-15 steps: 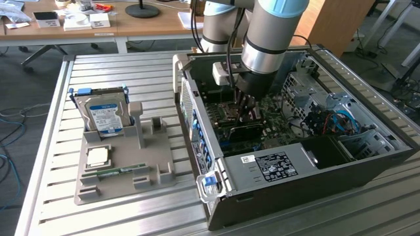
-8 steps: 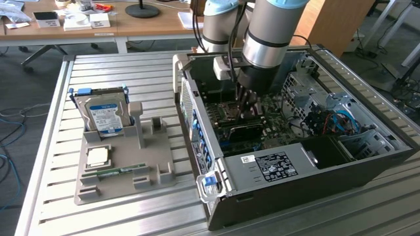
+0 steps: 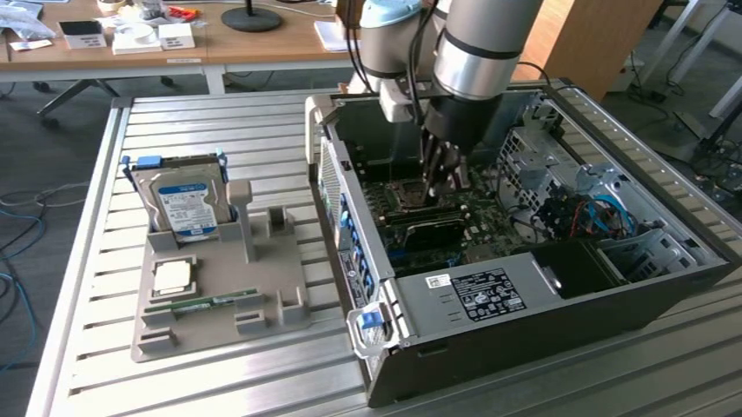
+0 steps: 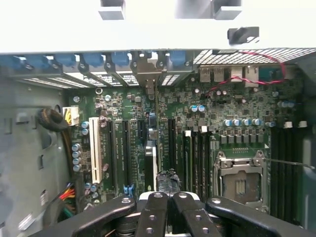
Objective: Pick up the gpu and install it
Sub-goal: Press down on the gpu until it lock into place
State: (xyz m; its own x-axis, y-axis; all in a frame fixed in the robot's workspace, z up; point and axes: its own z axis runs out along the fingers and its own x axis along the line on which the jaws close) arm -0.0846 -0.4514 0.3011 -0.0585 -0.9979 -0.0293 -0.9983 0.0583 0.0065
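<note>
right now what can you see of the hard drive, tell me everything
The hard drive is a silver metal box with a blue and white label facing the exterior camera. A blue frame runs along its top edge and sides. It stands on end, leaning slightly back, in a slot at the far end of the grey holder, which is all that touches it. It sits on the exterior view's left of the open computer case, apart from it.
</note>
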